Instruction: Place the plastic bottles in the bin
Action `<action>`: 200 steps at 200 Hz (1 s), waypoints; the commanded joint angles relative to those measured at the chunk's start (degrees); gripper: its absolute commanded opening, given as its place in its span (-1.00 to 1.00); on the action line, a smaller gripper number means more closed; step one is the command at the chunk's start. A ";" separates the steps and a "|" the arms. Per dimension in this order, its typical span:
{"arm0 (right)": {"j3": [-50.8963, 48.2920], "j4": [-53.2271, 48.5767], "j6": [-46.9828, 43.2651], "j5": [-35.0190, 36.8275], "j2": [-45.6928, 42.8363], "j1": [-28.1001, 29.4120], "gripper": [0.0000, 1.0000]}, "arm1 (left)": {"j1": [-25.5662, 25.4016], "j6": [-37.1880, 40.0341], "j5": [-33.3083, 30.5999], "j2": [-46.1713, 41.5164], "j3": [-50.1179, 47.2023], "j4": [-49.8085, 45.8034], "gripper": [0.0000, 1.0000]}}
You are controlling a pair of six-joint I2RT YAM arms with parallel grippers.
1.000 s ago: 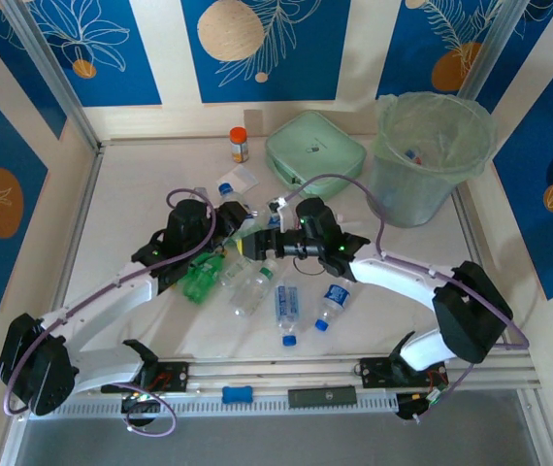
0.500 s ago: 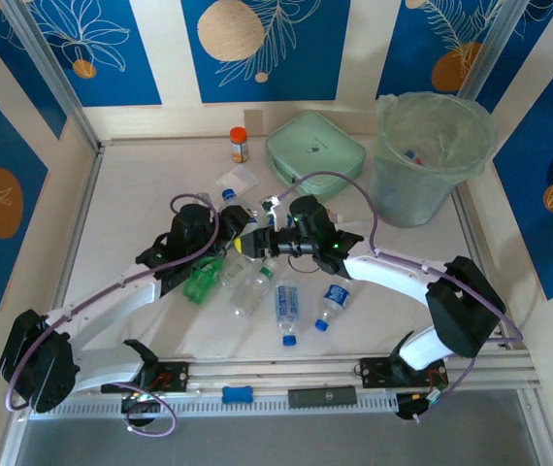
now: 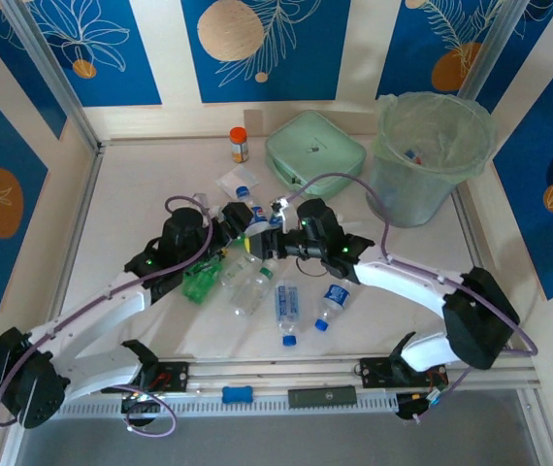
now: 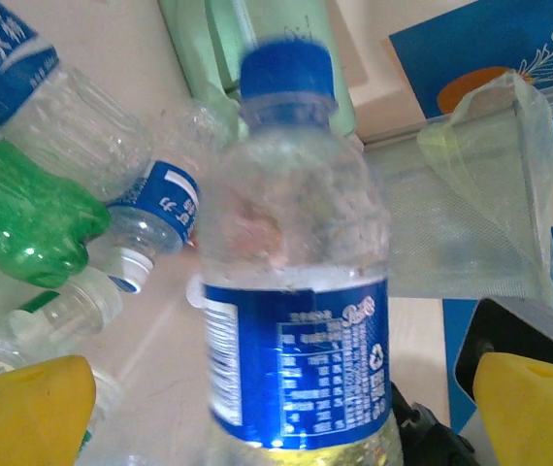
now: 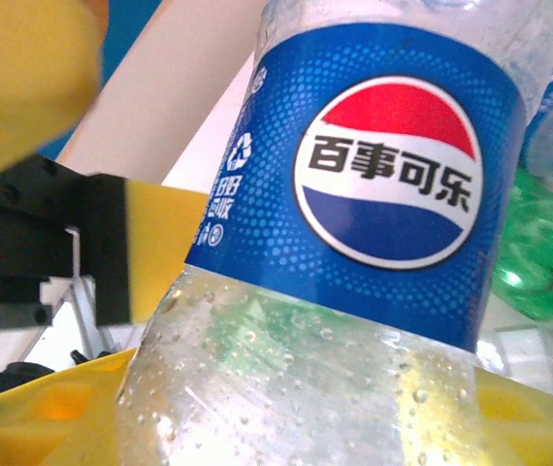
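A white table (image 3: 131, 184) is sitting inside a booth whose walls are showing blue panels with leaf outlines and orange discs. The bin (image 3: 430, 189), lined with a pale green bag, is standing at the far right corner. A mint-green case (image 3: 315, 150) and an orange-capped jar (image 3: 239, 144) are sitting left of it. Near the table's middle the right hand (image 3: 262, 241) is gripping a clear Pepsi bottle (image 5: 393, 184), pressing both yellow fingers against its lower body. The bottle's long axis is running away from the left hand (image 3: 238, 218), its blue cap pointing toward the far wall. Its blue label is carrying a red, white and blue roundel, and droplets are clinging inside. The left hand's fingers are standing wide apart on either side, not touching it. Beside it loose bottles (image 3: 286, 309), clear and green, are lying on the table.
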 commanded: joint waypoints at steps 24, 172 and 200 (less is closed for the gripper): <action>-2.71 -14.19 -4.04 8.32 -12.44 -3.49 0.02 | 2.26 10.33 -0.57 -2.87 1.68 -6.27 0.99; 31.95 -42.74 -14.45 2.60 -13.79 -37.15 -0.03 | 2.17 29.96 7.91 6.65 2.44 -4.79 0.99; 37.89 -42.60 -14.31 0.34 -10.27 -43.36 -0.03 | 2.17 30.39 8.80 9.22 2.50 -3.43 0.99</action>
